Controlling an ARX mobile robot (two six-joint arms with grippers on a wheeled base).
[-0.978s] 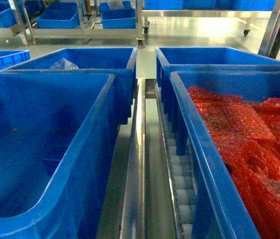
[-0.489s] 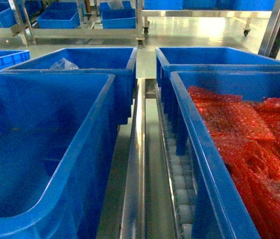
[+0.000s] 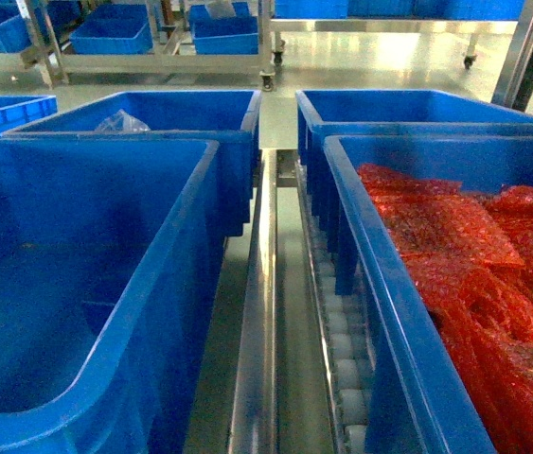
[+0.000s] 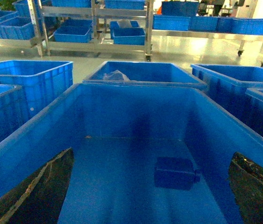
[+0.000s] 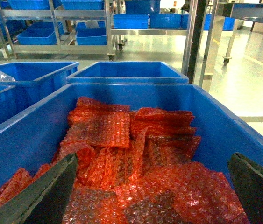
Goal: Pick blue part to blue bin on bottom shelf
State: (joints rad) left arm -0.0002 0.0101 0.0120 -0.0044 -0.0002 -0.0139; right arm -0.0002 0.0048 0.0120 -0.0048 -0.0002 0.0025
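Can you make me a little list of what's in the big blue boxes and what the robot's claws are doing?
left box: big blue bin, nearly empty
inside it: one small blue part lying on the floor of the bin
right box: blue bin full of red bubble wrap
far-left box: holds a clear plastic bag
left claw: open, holding nothing, above the blue part
right claw: open, holding nothing, over the bubble wrap
between boxes: steel rail and white rollers
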